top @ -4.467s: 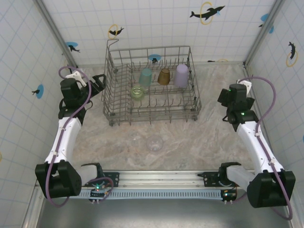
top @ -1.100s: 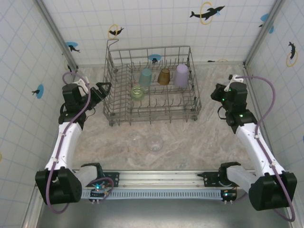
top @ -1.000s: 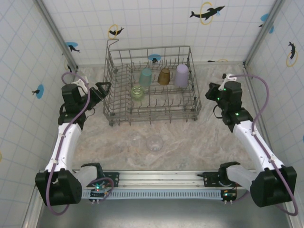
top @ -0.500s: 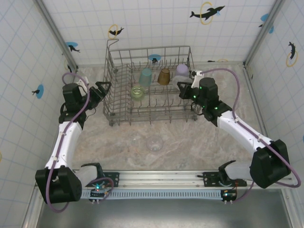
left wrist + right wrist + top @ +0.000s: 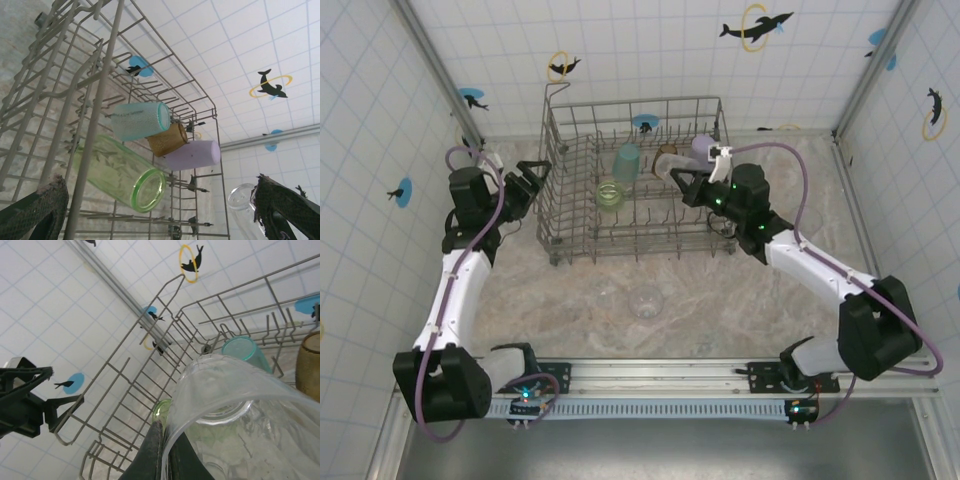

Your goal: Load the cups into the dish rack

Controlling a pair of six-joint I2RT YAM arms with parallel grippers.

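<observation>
ok, pinching rim of clear cup point(image 5: 225, 405) in right gripper point(image 5: 161, 440), jaws pressed tight on it, above dish rack point(image 5: 635, 103) beside amber cup point(image 5: 167, 140). lower slowly, mouth down, onto free tines, clear of neighbours, then release. with left gripper point(image 5: 532, 176) spread wide beside rack's left wall.

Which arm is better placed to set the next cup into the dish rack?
Right. Its claw is shut on a clear cup and hangs over the dish rack. The left claw is open and empty, outside the rack's left wall.
</observation>
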